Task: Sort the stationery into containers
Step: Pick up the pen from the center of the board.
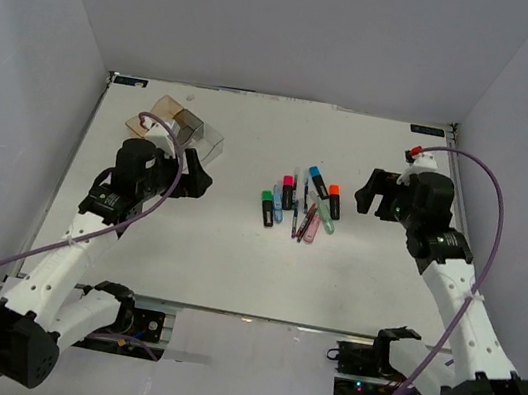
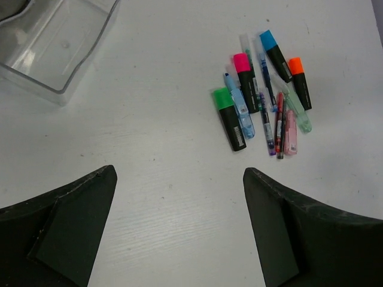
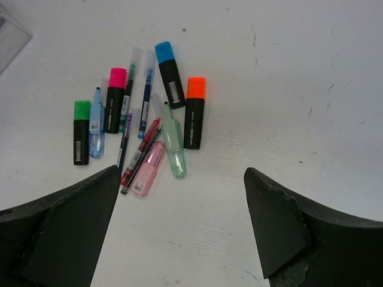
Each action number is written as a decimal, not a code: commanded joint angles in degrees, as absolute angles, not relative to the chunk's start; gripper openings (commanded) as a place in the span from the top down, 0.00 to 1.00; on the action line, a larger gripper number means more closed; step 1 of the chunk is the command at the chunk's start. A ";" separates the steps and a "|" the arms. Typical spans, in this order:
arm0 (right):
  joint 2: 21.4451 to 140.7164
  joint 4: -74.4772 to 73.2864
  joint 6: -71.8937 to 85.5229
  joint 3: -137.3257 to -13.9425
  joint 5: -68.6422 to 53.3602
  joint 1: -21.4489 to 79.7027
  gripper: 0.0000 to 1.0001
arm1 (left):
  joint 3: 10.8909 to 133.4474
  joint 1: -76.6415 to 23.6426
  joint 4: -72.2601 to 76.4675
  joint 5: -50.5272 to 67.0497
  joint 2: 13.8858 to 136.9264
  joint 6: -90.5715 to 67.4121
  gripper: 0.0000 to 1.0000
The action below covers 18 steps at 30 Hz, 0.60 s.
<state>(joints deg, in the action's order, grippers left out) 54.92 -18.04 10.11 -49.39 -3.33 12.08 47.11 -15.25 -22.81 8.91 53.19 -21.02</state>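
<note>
Four black highlighters (image 3: 192, 119) and three pastel markers (image 3: 173, 143) lay right of one tray (image 1: 190, 127), between left gripper (image 2: 179, 176) and right gripper (image 3: 183, 182), both spread wide.

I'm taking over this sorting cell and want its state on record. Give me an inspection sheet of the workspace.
Surface: white table, a few small dark specks.
Job's things: stationery in one loose pile mid-table, with highlighters, pastel markers and thin pens touching or overlapping; organiser tray at the far left, its clear compartment empty.
Clutter: small red piece by the right arm, cannot tell what.
Grippers: left gripper open, empty; right gripper open, empty; both short of the pile.
Cables: purple cables loop along both arms, off the pile.
Surroundings: plain white walls on three sides.
</note>
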 commanded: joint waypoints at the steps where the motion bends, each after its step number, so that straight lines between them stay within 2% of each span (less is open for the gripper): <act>1: 61.33 -16.62 12.92 -52.82 -2.11 12.65 0.10 | 43.78 -15.38 -15.48 12.13 54.49 -20.31 0.02; 6: 72.85 -13.64 11.43 -55.02 3.06 15.03 0.09 | 42.02 -15.03 -14.94 13.19 54.85 -19.51 0.02; 15: 85.95 -9.67 10.90 -57.56 7.47 19.07 0.00 | 40.25 -15.03 -15.82 9.23 53.44 -19.69 0.02; 16: 87.70 -9.58 11.07 -57.83 7.47 19.33 0.00 | 40.34 -14.94 -15.82 9.40 53.52 -19.86 0.02; 18: 89.29 -8.70 11.25 -58.53 7.65 20.04 0.09 | 40.34 -15.03 -16.00 10.10 54.05 -19.86 0.02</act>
